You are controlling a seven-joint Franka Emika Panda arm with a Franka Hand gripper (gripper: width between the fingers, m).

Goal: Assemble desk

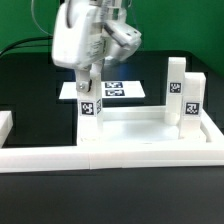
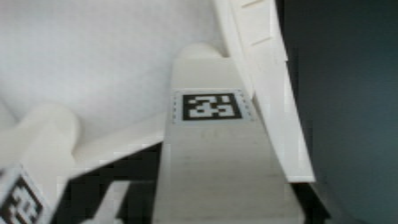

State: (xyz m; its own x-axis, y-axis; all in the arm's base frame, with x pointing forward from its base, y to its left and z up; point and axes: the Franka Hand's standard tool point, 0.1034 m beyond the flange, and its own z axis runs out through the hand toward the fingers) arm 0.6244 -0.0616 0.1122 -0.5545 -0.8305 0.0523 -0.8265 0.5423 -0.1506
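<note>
A: Where's the desk at?
B: Tabletop point(image 1: 150, 128) sits on the black counter point(image 1: 30, 80), two legs up at its right; end effector point(image 1: 88, 88) clamped on another leg point(image 1: 91, 106), upright.

Your arm reaches down from above; gripper point(image 1: 88, 80) points straight down, fingers clamped on an upright leg block point(image 1: 90, 106).

1. Gripper point(image 1: 89, 78) fingertips sit behind the top of a leg block point(image 1: 91, 107); the block is gripped.
2. Arm cut off by exterior view's top edge.
3. Marker board point(image 1: 120, 89) partly hidden by gripper and leg.
4. Wrist view: blurred, tabletop point(image 2: 107, 60) cropped, fingers not distinguishable.
5. Small white part point(image 1: 5, 124) cut by exterior view's left edge.
</note>
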